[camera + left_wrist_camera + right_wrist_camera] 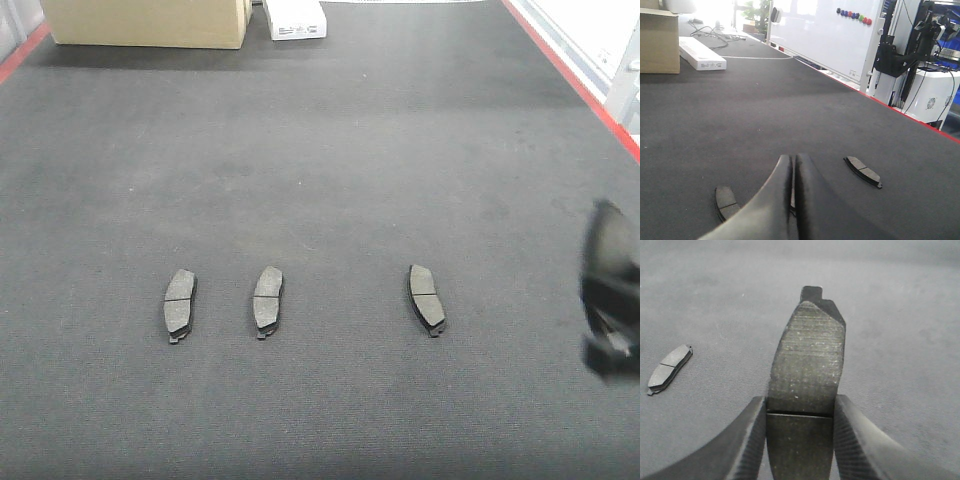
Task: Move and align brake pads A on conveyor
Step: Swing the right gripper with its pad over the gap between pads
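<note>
Across the lower middle of the front view, three brake pads lie in a rough row on the dark felt conveyor (330, 150): the left pad (179, 304), the middle pad (267, 300) and, after a wider gap, the right pad (427, 298), which leans a little off the line of the other two. At the far right edge of that view the right gripper (800, 415) shows as a dark blur, and its wrist view makes plain that its fingers are clamped on the fourth pad (807, 365) at the groove, holding it off the belt. The left gripper (792, 162) has its fingers pressed together with nothing between them, above the belt near the row. The step in hand looks to be setting the held pad down in line. To do it well, I would judge that the pad should be lowered flat, turned to match the row's heading, and released only once it rests on the felt. A cardboard box (150, 22) and a white box (295, 18) sit at the upper left, close together.
</note>
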Controlling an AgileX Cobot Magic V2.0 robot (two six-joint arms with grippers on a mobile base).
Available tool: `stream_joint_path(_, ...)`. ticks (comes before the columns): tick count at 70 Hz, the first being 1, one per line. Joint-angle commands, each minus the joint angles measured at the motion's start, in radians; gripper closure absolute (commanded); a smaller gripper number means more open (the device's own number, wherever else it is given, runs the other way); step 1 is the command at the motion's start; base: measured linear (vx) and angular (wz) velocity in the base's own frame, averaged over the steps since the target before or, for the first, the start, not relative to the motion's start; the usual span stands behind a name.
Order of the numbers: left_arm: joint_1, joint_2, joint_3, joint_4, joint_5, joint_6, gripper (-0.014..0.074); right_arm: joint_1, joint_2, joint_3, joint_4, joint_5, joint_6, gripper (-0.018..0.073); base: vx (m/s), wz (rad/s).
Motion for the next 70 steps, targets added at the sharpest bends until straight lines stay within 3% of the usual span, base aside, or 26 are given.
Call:
stream_joint_path(1, -0.002, 0.01, -0.023, 0.005, -0.072, -0.001, 0.0603, -0.004, 0.116, -0.107, 0.016, -0.056, -0.005, 0.0505, 0.0, 0.0)
stream_joint_path(18, -0.002, 0.01, -0.023, 0.005, -0.071, -0.001, 0.0603, 0.001, 0.447, -0.256, 0.06, -0.019, -0.006, 0.0497, 0.0, 0.0)
stream_joint_path(30, -0.002, 0.01, -0.023, 0.005, -0.071, -0.001, 0.0603, 0.09, 0.636, -0.362, 0.113, -0.02, -0.002, 0.0489, 0.0, 0.0)
stream_joint_path(43, -0.002, 0.01, -0.023, 0.005, -0.071, -0.001, 0.0603, 0.165, 0.839, -0.518, 0.237, 0.007, 0.032, 0.0479, 0.0, 0.0)
stream_joint_path(53, -0.002, 0.01, -0.023, 0.005, -0.071, -0.001, 0.0603, 0.165, 0.968, -0.618, 0.341, 0.045, 0.028, 0.0473, 0.0, 0.0)
stream_joint_path(70, -0.002, 0.01, -0.023, 0.005, -0.071, -0.001, 0.0603, 0.165, 1.108, -0.709, 0.391, 0.071, 0.028, 0.0467, 0.0, 0.0)
